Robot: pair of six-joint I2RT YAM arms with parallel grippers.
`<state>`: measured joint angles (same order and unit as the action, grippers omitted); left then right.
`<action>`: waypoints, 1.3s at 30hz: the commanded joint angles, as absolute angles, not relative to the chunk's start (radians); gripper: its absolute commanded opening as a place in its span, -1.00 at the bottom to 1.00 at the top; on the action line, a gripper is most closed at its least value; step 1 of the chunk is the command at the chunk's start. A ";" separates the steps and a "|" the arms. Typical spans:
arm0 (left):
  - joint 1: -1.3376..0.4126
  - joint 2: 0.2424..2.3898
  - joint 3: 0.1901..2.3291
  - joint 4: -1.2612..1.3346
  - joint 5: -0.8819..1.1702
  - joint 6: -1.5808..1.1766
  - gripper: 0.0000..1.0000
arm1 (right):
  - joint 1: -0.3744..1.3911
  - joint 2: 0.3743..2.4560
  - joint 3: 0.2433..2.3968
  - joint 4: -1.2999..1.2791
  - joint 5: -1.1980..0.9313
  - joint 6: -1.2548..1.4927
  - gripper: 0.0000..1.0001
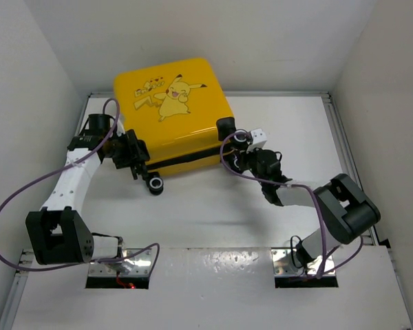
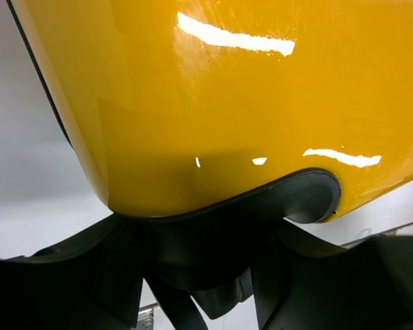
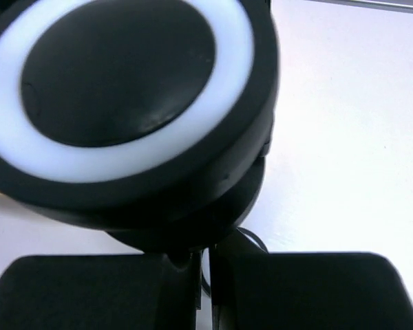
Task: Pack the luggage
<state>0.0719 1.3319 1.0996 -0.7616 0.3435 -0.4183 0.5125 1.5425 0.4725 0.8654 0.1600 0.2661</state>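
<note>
Right gripper [image 3: 203,265]: fingers pressed together, and we make out nothing between them. The tips sit just below a black wheel [image 3: 124,89] with a white ring, which fills most of the right wrist view. We cannot tell whether tips and wheel touch. From above, we place this gripper at the near-right corner of the luggage [image 1: 193,127].

Left gripper [image 2: 199,268]: fingers stand apart, one on each side of a black wheel mount [image 2: 303,196] set into the glossy yellow shell. We cannot tell whether they press on the mount or only bracket it. From above, this gripper is at the near-left corner of the case. A second caster [image 1: 155,184] shows just beside it on the near side, over bare white table [image 1: 213,206].

Luggage: closed and lying flat at the far edge of the table, a little left of the middle, turned slightly so its near side slants. We note a black zipper seam [image 1: 186,159] along that near side, between the two grippers. Pikachu cartoon [image 1: 173,96] faces up on the top shell. The far side of the case stands close to the white back wall [image 1: 261,41].
</note>
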 commanded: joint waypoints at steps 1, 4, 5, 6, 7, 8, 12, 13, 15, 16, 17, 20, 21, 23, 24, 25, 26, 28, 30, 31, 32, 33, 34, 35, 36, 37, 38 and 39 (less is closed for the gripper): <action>0.187 1.404 1.071 -0.770 -0.080 -0.508 -1.00 | 0.424 1.594 0.491 0.862 0.276 0.247 -1.00; 0.178 1.404 1.071 -0.770 -0.149 -0.483 -1.00 | 0.382 1.604 0.494 0.870 0.262 0.244 -1.00; 0.166 1.404 1.080 -0.770 -0.162 -0.483 -1.00 | 0.379 1.603 0.495 0.868 0.262 0.241 -1.00; 0.166 1.416 1.080 -0.770 -0.210 -0.483 -1.00 | 0.358 1.606 0.495 0.868 0.259 0.244 -1.00; 0.152 1.416 1.080 -0.758 -0.225 -0.483 -1.00 | 0.350 1.606 0.499 0.859 0.258 0.244 -1.00; 0.152 1.425 1.080 -0.758 -0.238 -0.473 -1.00 | 0.342 1.609 0.502 0.856 0.253 0.247 -1.00; 0.127 1.425 1.071 -0.720 -0.297 -0.463 -1.00 | 0.292 1.652 0.525 0.871 0.214 0.241 -1.00; 0.127 1.437 1.071 -0.710 -0.298 -0.463 -1.00 | 0.284 1.669 0.555 0.873 0.212 0.233 -1.00; 0.115 1.453 1.071 -0.701 -0.298 -0.454 -1.00 | 0.279 1.702 0.574 0.888 0.203 0.232 -1.00; 0.115 1.465 1.071 -0.701 -0.298 -0.454 -1.00 | 0.273 1.722 0.616 0.881 0.202 0.239 -1.00; 0.100 1.465 1.071 -0.692 -0.298 -0.454 -1.00 | 0.268 1.733 0.630 0.876 0.202 0.230 -1.00; 0.075 1.474 1.071 -0.664 -0.293 -0.433 -1.00 | 0.247 1.792 0.709 0.891 0.173 0.229 -1.00; 0.061 1.474 1.071 -0.664 -0.305 -0.413 -1.00 | 0.241 1.830 0.722 0.894 0.167 0.229 -1.00; 0.048 1.483 1.071 -0.638 -0.323 -0.393 -1.00 | 0.230 1.853 0.781 0.908 0.141 0.218 -1.00; 0.048 1.483 1.071 -0.638 -0.336 -0.374 -1.00 | 0.223 1.874 0.797 0.913 0.137 0.212 -1.00; 0.037 1.483 1.071 -0.623 -0.351 -0.364 -1.00 | 0.219 1.899 0.836 0.919 0.129 0.206 -1.00; 0.037 1.483 1.071 -0.609 -0.368 -0.354 -1.00 | 0.219 1.922 0.850 0.939 0.130 0.186 -1.00; 0.037 1.496 1.071 -0.598 -0.400 -0.331 -1.00 | 0.212 1.972 0.890 0.962 0.132 0.155 -1.00; 0.037 1.519 1.085 -0.586 -0.428 -0.322 -1.00 | 0.207 2.000 0.949 1.002 0.132 0.130 -1.00; 0.037 1.535 1.097 -0.586 -0.445 -0.313 -1.00 | 0.196 2.040 0.966 1.011 0.130 0.121 -1.00; 0.037 1.545 1.110 -0.575 -0.459 -0.313 -1.00 | 0.195 2.054 0.983 1.023 0.129 0.121 -1.00; 0.037 1.545 1.111 -0.559 -0.459 -0.313 -1.00 | 0.190 2.071 1.043 1.026 0.132 0.121 -1.00; 0.037 1.563 1.135 -0.549 -0.471 -0.304 -1.00 | 0.181 2.095 1.061 1.026 0.127 0.121 -1.00; 0.049 1.589 1.146 -0.549 -0.471 -0.304 -1.00 | 0.179 2.129 1.081 1.041 0.117 0.126 -1.00; 0.049 1.603 1.158 -0.540 -0.471 -0.304 -1.00 | 0.175 2.153 1.130 1.042 0.111 0.132 -1.00; 0.058 1.618 1.185 -0.540 -0.471 -0.304 -1.00 | 0.173 2.164 1.147 1.042 0.097 0.150 -1.00; 0.058 1.649 1.199 -0.540 -0.471 -0.304 -1.00 | 0.170 2.187 1.188 1.054 0.069 0.156 -1.00; 0.070 1.663 1.213 -0.540 -0.471 -0.313 -1.00 | 0.172 2.206 1.199 1.060 0.061 0.163 -1.00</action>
